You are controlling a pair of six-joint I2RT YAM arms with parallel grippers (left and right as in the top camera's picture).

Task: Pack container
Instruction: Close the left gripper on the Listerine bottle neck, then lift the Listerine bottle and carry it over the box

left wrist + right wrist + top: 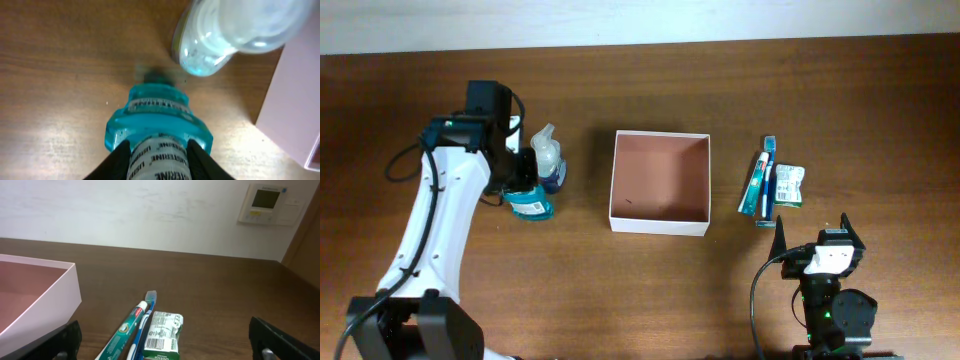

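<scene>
Container (660, 180) bare inside — left end effector (159, 150) grips mouthwash bottle (157, 117); right end effector (172, 342) wide open — unladen.

This looks like a robotics lab set up in an ordinary office room: a wood-grain tabletop (880, 110), a plain white wall (125, 215) carrying a thermostat panel (267, 203), and cabled robot arms (430, 220) at it.

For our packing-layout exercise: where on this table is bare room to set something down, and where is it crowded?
Free: the wood between the container and the mouthwash bottle, and the far strip behind the container. Crowded: around the toothpaste and green packet.
</scene>
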